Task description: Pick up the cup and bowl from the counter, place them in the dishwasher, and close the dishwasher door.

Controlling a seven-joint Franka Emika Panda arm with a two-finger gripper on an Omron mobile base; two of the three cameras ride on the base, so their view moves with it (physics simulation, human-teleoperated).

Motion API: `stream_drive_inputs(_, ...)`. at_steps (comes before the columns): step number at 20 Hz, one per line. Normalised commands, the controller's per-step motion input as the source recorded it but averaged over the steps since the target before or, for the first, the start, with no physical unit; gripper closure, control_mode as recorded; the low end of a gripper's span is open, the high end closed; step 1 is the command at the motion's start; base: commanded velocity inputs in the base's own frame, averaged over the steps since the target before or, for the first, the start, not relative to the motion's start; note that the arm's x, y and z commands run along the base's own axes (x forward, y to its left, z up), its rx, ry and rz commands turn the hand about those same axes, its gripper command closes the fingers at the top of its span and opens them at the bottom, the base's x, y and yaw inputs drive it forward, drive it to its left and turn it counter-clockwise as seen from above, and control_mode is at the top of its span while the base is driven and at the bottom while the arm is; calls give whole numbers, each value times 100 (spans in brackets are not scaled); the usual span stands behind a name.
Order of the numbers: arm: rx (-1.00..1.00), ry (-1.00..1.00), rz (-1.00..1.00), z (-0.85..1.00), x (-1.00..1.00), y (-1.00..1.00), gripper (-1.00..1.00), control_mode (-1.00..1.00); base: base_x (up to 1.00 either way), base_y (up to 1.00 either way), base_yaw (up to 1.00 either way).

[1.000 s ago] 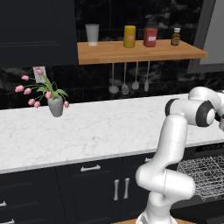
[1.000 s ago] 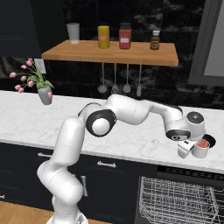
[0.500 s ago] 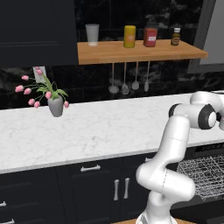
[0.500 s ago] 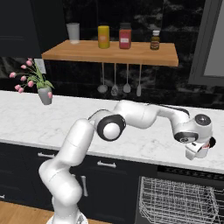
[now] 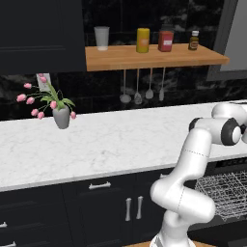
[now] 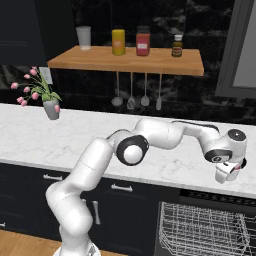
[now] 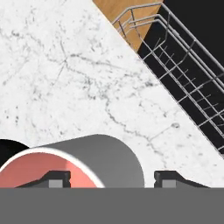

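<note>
- Standing upright between the fingertips, a grey cup with a pink-red inside sits on the counter, not yet gripped, one finger inside its rim and one outside.
- Below it spreads the white marble counter, near its front edge.
- Beyond that edge, the dishwasher shows its wire rack.
- Far along the counter stands a vase of pink flowers.

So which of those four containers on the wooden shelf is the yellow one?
The second from the left, the yellow canister, between the pale cup and the red jar; the small dark bottle stands at the right end.
</note>
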Motion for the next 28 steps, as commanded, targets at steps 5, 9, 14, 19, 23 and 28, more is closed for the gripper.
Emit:
stream_drive_inputs(5, 0, 5, 0, -33, -5, 32, 100, -100, 0, 0, 0)
stream_drive_inputs(9, 0, 1, 0, -19, -20, 33, 100, -100, 0, 0, 0)
stream_drive_inputs(14, 0, 0, -1, -1, -70, 37, 100, -100, 0, 0, 0)
stream_drive_inputs(19, 0, 0, -2, 11, -100, 45, 100, -100, 0, 0, 0)
stream_drive_inputs(23, 0, 0, 0, 29, -100, 41, 100, -100, 0, 0, 0)
stream_drive_inputs(28, 3, 1, 0, 13, -100, 34, 100, -100, 0, 0, 0)
